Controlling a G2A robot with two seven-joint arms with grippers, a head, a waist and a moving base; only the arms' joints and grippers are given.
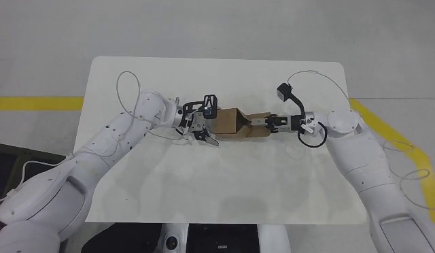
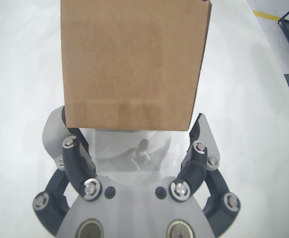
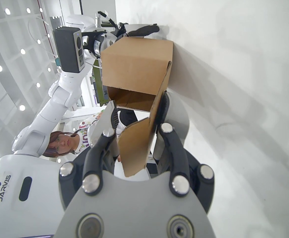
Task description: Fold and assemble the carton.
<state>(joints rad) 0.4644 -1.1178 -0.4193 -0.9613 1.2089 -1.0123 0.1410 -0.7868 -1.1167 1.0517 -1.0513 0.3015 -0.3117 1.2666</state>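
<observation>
Because the carton (image 1: 234, 122) lies on its side at mid-table with its open end facing the right gripper (image 3: 138, 104), everything you do to that end pushes along its length. One flap (image 3: 138, 147) stands out between the right jaws, which are released. It leans on one finger (image 3: 165, 110) and stands apart from the other (image 3: 109, 115).

If you close there at an angle, you may crease the flap off its score line or tear it at the corner. If you sweep it inward without a grip, it may spring back out.

The left gripper (image 2: 130, 122) sits at the closed end, jaws spread wide with a fingertip near each corner. Whether the pads press the board, you cannot tell, so do not count on it as a brace. Should it not be holding, a push from the right would probably slide the light box across the smooth table (image 1: 204, 185) or skew it. Press too hard against a firm brace and the walls may buckle.
</observation>
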